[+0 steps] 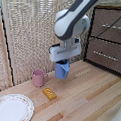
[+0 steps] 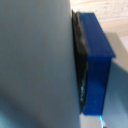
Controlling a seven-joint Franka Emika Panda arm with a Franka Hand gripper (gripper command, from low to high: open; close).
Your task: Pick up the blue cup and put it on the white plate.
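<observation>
My hand (image 1: 62, 63) grips the blue cup (image 1: 62, 70), lifted off the worktop (image 1: 87, 95); white plate (image 1: 13, 109) well apart.

You have the plate (image 1: 13, 109) at the exterior view's left, near the front edge of the table (image 1: 88, 98). Behind it and a little toward the right stands the mug (image 1: 38, 77), close to the screen (image 1: 30, 32) that runs along the back. Between mug and plate, further right, the small block (image 1: 49, 93) lies flat on the table, apart from both. Right of the mug, the cup (image 1: 62, 70) hangs above the table in the gripper (image 1: 62, 62), directly under the arm (image 1: 70, 21). At the exterior view's right, the cabinet (image 1: 106, 37) stands behind the table's far corner, well apart from the plate.
</observation>
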